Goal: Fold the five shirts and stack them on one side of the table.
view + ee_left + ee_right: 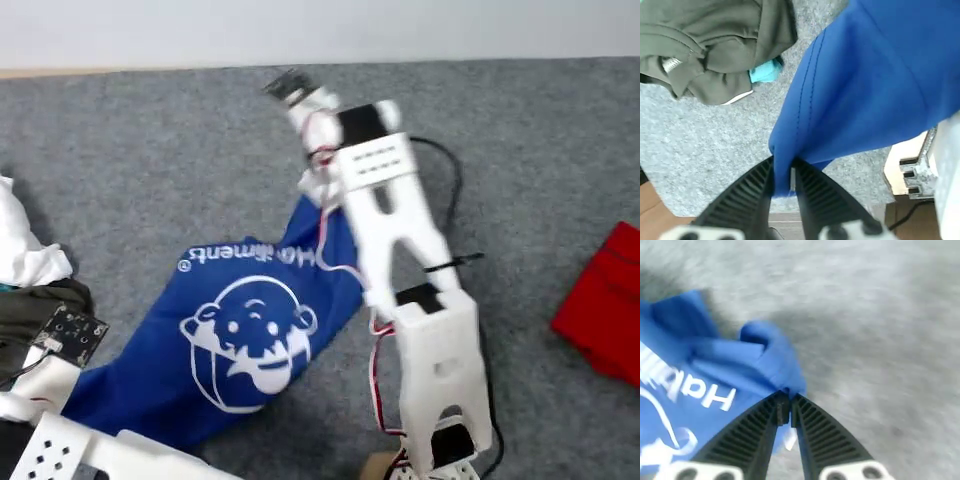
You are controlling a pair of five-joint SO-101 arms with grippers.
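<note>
My left gripper [783, 177] is clamped tight on a hemmed edge of the blue shirt [250, 330]. My right gripper [785, 412] has its fingers [752, 432] pinched shut on a bunched fold at the shirt's opposite end. The cloth runs between my 2 arms over the grey table [150, 150], with the print facing up.

I judge this to be the spreading step, before any fold. To do it well, I should draw both ends apart evenly until the crumple near my right pinch smooths out. Then I should lower both ends together so the blue shirt lands flat. My right pinch seems to hold only a small bit of fabric, and a sharp tug could slip it free, so tension should build slowly.

Just beside the blue shirt's left-gripper end lies a crumpled dark olive shirt [715, 45] with a turquoise scrap [765, 72] peeking from under it. A white garment [20, 250] lies beyond that. This pile is near enough that the blue cloth could drag over it.

A red shirt [605, 310] lies well apart from the blue shirt, on my right arm's side. A black cable [455, 190] loops near the shirt's far end and could snag.
</note>
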